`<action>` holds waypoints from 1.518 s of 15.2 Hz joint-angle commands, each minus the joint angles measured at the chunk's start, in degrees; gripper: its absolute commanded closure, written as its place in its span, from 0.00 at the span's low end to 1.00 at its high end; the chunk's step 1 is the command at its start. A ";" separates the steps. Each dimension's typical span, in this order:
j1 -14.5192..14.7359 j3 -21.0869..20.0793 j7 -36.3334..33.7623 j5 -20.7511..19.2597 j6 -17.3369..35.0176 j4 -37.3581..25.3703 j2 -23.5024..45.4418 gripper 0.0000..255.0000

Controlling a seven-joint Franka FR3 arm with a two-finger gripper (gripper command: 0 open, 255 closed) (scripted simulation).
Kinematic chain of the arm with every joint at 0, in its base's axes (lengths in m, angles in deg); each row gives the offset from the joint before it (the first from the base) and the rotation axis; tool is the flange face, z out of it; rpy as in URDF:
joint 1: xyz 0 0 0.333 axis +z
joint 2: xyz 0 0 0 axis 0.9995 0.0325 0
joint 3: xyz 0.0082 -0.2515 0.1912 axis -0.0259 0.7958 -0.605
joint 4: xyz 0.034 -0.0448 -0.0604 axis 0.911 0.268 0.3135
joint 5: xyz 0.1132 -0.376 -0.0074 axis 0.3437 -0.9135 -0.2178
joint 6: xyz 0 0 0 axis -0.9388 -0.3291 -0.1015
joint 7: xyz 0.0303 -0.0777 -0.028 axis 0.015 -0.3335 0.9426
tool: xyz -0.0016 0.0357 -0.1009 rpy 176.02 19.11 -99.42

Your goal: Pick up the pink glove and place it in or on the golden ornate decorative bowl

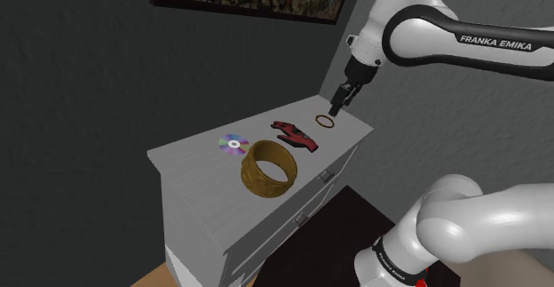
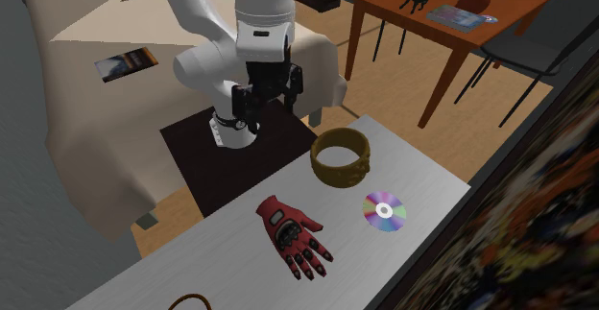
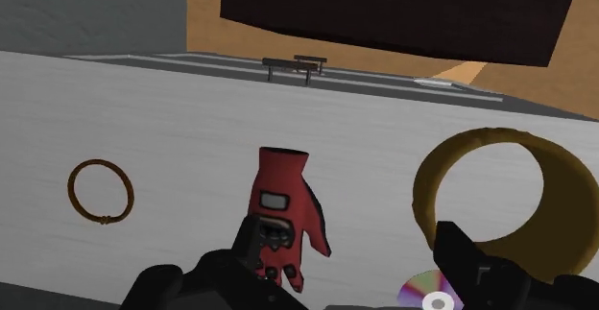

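the gripper (image 3: 347, 231) is hanging open over the red glove (image 3: 281, 198); it should be going straight down and pinching the glove's middle.

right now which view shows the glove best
The second exterior view: the red glove lies whole and unobstructed, seen from above. The shoulder view shows it small and foreshortened; in the wrist view the gripper hides its fingertips.

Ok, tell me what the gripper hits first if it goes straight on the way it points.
Most likely the red glove, lying just ahead of the open gripper in the wrist view. Depth is unclear, so it might touch the white dresser top beside it instead.
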 commanded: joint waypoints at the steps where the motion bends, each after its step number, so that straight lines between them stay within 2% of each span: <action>1: -0.35 1.17 0.53 -0.05 3.73 2.56 1.12 0.00; 7: -1.56 5.28 3.02 -0.24 15.86 7.29 8.77 0.00; 14: -1.94 10.18 7.31 1.64 30.27 9.14 21.90 0.00; 23: -1.57 10.90 8.17 2.57 37.87 11.04 27.66 0.00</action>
